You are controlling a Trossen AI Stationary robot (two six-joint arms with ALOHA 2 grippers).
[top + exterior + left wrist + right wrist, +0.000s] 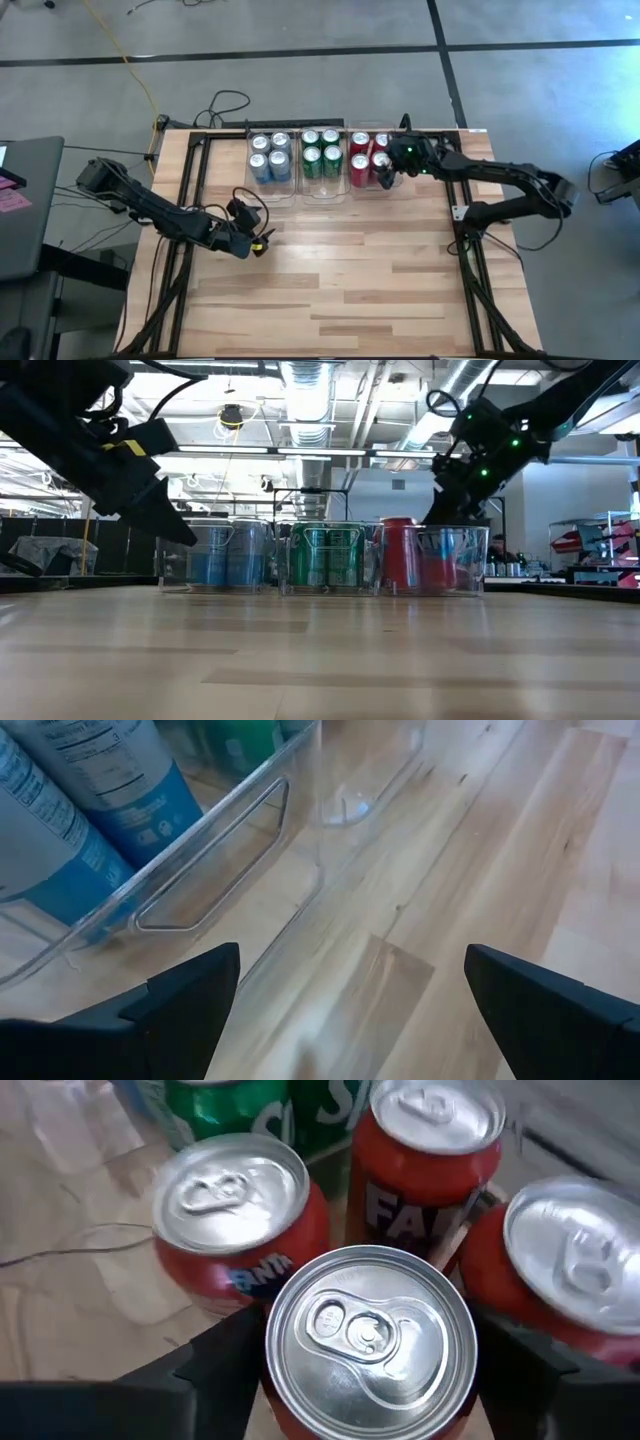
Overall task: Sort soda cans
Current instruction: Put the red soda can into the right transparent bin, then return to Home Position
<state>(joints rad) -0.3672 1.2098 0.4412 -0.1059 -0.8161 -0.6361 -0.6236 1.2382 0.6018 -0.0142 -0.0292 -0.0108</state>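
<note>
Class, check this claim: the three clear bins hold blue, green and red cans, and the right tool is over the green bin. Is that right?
Not quite. The right tool is over the red cans' bin, not the green one; the high view shows it. The bins do hold blue cans, green cans and red cans.

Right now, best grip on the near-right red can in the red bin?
Take the red can by its cylindrical side wall just under the rim, coming straight down from above. It stands upright, packed against three other red cans inside the clear bin. The right hand already straddles it.
</note>
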